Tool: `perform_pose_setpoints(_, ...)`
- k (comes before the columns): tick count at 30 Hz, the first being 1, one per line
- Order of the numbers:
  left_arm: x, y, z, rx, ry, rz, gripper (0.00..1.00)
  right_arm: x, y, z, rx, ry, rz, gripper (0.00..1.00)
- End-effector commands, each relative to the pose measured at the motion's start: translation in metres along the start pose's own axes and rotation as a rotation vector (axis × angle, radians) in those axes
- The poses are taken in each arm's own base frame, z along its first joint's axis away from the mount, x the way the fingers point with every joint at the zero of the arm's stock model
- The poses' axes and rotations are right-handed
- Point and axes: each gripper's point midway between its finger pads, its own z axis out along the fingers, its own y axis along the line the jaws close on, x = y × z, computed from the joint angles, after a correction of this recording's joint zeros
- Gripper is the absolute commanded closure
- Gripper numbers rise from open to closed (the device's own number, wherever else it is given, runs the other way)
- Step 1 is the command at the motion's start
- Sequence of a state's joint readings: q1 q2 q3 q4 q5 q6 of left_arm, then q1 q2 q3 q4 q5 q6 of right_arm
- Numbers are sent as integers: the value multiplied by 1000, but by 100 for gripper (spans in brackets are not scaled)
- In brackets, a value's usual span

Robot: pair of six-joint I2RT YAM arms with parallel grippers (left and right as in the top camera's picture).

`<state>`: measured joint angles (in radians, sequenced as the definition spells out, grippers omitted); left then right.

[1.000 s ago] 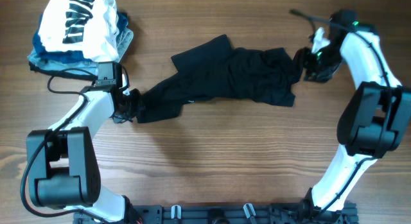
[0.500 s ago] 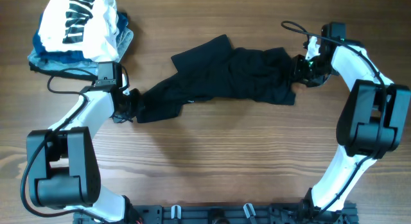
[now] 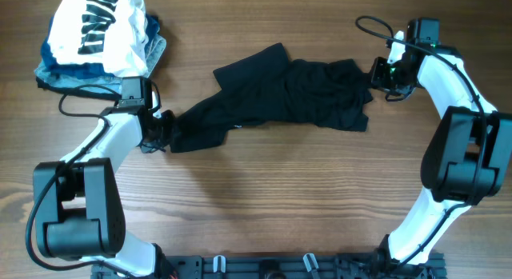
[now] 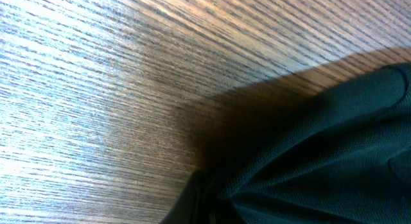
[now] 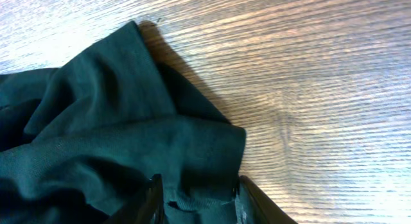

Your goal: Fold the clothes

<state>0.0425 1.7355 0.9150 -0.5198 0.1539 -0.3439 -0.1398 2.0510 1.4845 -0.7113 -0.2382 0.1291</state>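
Note:
The black T-shirt [image 3: 296, 99] lies crumpled in a long band across the middle of the wooden table. My left gripper [image 3: 158, 131] is at its left end, shut on a bunch of the fabric; in the left wrist view the cloth [image 4: 321, 153] gathers in folds towards the jaws [image 4: 205, 205]. My right gripper [image 3: 381, 74] is at the shirt's right end. In the right wrist view its two fingers [image 5: 199, 201] stand apart, with the shirt's hem [image 5: 115, 121] lying between them. No neck label shows.
A pile with a white garment with black lettering [image 3: 100, 31] on light-blue denim [image 3: 56, 71] sits at the back left corner. A black cable [image 3: 80, 93] loops beside the left arm. Bare wood [image 3: 264, 199] lies in front of the shirt.
My right gripper stayed at the shirt's right end and shifted slightly back. The left arm and the shirt have hardly moved.

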Motion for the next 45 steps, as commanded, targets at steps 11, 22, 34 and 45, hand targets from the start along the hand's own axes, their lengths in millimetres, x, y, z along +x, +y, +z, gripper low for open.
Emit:
perform_pose_setpoints(11,2,6,4,-19,5,-17,96,16,21,25,-13,50,-64,63)
perform_pose_setpoints(22,0,5,4,-16,-2,-15,96,27,18,30,30,89,-21,74)
perform_pose_setpoints(34,0,5,4,-16,-2,-15,96,27,9,31,81,86,8,68)
perform_pose_setpoints(45,0,5,4,-15,-2,-15,96,33,6,41,77,76,42,80)
